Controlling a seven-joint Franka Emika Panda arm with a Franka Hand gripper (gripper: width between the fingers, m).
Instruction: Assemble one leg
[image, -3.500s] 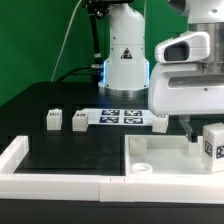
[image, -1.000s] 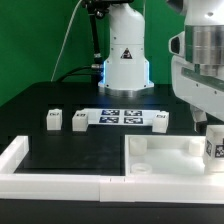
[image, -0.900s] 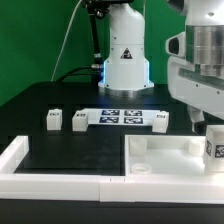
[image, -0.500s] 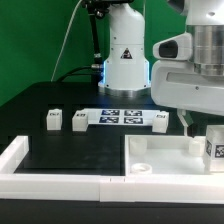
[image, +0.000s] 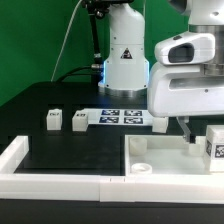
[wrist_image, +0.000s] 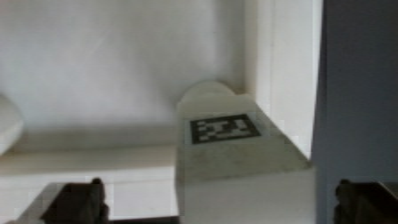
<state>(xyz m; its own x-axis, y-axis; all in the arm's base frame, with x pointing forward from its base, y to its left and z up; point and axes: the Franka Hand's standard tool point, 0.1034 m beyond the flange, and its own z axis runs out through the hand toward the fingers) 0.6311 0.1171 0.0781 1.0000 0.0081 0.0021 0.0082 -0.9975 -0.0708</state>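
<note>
A leg (image: 212, 147), a small white block with a square marker, stands on the large white panel (image: 165, 160) at the exterior view's right. My gripper (image: 198, 136) hangs over it, open. In the wrist view the leg (wrist_image: 224, 140) sits between the two dark fingertips (wrist_image: 71, 202), apart from both, and my gripper (wrist_image: 217, 206) holds nothing. Two more legs (image: 52, 120) (image: 79, 121) stand on the black table at the exterior view's left. Another leg (image: 158, 121) shows partly behind my hand.
The marker board (image: 122, 117) lies at the back middle, in front of the arm's base (image: 125, 60). A white L-shaped rail (image: 18, 160) borders the table's front and left. The panel has raised walls and a corner socket (image: 142, 168).
A second ago my hand was twisted to one side. It has turned back and stayed in place over the panel. The legs have not moved.
</note>
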